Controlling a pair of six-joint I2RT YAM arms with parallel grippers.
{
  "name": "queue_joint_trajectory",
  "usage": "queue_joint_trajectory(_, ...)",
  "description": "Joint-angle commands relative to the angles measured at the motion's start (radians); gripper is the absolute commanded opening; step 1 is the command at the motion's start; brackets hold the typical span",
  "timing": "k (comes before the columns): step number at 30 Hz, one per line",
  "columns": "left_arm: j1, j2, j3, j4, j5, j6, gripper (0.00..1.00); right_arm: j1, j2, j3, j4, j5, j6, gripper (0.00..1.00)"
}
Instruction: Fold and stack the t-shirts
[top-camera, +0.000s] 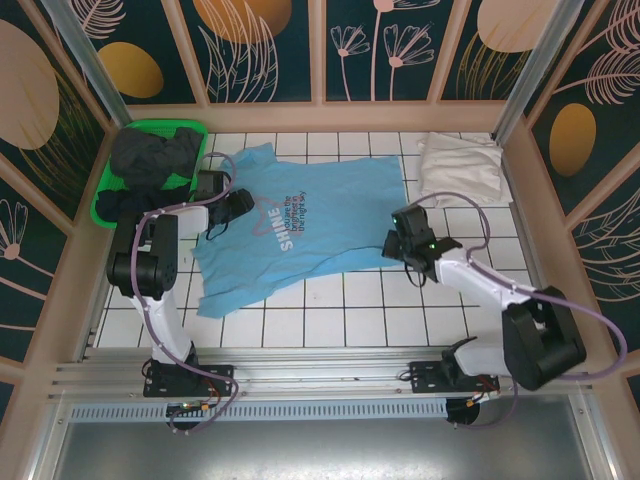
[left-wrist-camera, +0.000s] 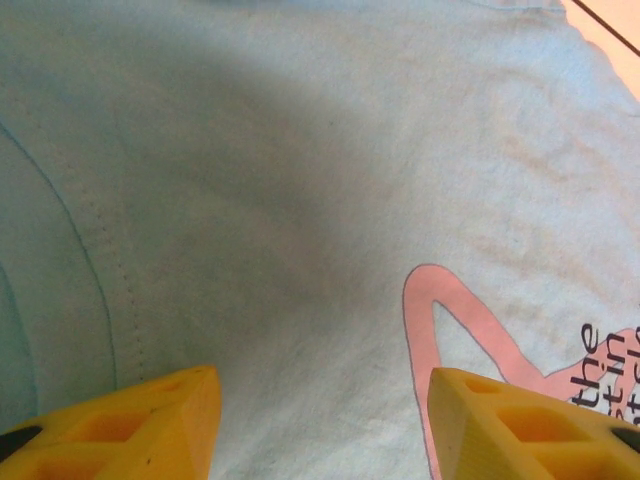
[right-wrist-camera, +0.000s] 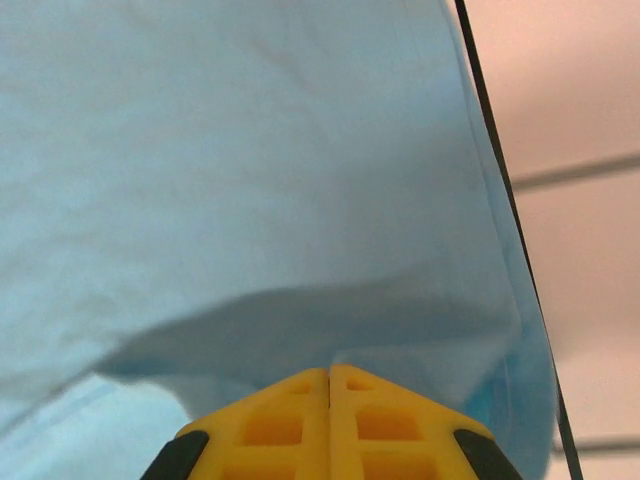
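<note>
Right wrist view: right gripper (right-wrist-camera: 330, 372) pinches sky-blue t-shirt (right-wrist-camera: 250, 150), pinched edge hidden.

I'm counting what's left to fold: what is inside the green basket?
A heap of dark t-shirts lies in the green basket. The heap covers the basket's floor, so how many shirts there are, and whether anything lies beneath them, cannot be told.
</note>
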Motion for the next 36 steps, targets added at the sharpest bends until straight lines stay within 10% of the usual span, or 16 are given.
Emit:
queue_joint_trajectory(1,0.0,0.009,0.032,-0.015,-0.007,0.0,0.57,0.027,-0.127,-0.086,-0.058,-0.013,0.115,0.07)
queue_joint_trajectory(14,0.0,-0.069,0.019,-0.008,-0.016,0.002,0.58,0.062,-0.398,-0.059,-0.165,-0.001,0.117,0.31)
queue_joint_trajectory(27,0.0,-0.082,-0.009,0.008,0.032,0.002,0.59,0.04,0.347,0.268,0.074,0.066,-0.044,0.41)
queue_joint_trajectory(36,0.0,-0.047,0.026,-0.002,0.028,0.003,0.59,0.11,0.263,0.043,0.073,0.009,0.094,0.5)
